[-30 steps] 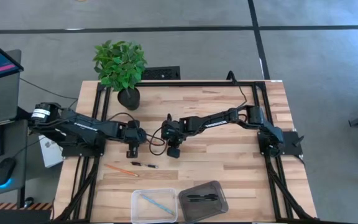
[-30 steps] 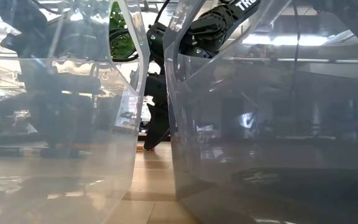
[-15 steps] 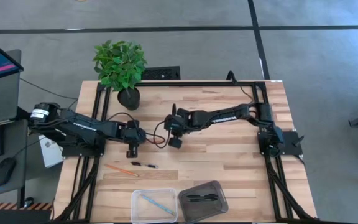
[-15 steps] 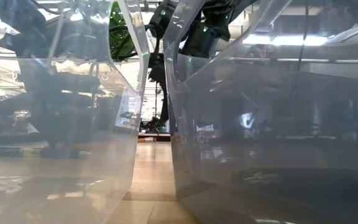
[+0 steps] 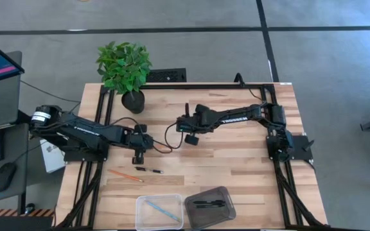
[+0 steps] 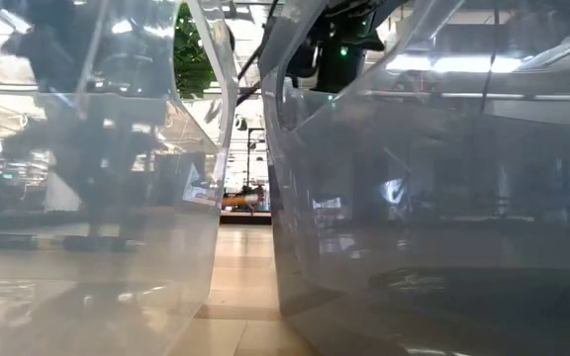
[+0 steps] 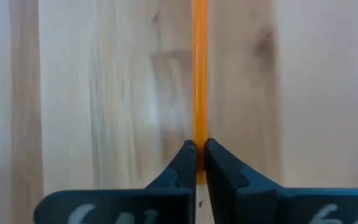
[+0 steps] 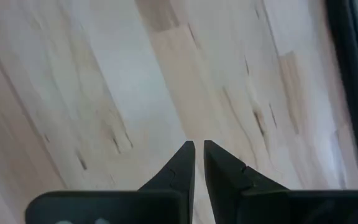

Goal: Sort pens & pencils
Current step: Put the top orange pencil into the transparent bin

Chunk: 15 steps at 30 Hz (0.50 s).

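Observation:
My left gripper hovers over the table's left-middle, shut on an orange pencil; the gripper hides part of that pencil in the high view. My right gripper is near the table's middle, slightly open and empty. A second orange pencil and a black pen lie flat on the wood just nearer than the left gripper. The light blue-grey pencil lies in the clear tray. The dark tray holds a black pen. My left gripper pinches the orange pencil between its two fingers at one end of the pencil. The pencil runs straight on beyond the fingertips, in line with the fingers. Whether its far end touches the wood does not show.
A potted plant stands at the far left corner. The two trays sit side by side at the near edge and fill the low view with their walls. Black frame rails border the table. Bare wood lies to the right.
My right gripper has drawn back from beside the left gripper, moving up and toward the table's far and right edges. In the low view it has risen out of the gap between the trays. The pencils, pens and trays on the table have stayed put.

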Tool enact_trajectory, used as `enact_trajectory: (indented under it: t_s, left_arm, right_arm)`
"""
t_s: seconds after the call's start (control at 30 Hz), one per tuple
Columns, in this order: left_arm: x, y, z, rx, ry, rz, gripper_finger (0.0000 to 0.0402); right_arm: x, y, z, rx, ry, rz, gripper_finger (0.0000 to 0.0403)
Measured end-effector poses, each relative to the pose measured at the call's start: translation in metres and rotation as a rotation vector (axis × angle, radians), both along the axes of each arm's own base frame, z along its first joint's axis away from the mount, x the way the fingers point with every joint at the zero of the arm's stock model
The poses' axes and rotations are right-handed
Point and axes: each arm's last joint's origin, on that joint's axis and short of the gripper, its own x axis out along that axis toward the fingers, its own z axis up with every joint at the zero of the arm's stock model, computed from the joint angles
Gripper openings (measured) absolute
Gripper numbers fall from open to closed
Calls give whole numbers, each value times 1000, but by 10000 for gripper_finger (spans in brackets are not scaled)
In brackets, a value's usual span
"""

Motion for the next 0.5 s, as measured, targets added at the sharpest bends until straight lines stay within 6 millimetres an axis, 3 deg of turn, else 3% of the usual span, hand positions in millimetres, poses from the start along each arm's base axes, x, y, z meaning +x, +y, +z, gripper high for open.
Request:
enact_trajectory:
  t_s: [0.27,0.5]
  left_arm:
    - [17,-33,53,11,-20,-127,0]
    - [23,-72,96,-123,-130,-205,0]
  right_arm:
    - [-33,6,2,9,-152,-10,56]
    - [-71,26,6,63,-353,62,56]
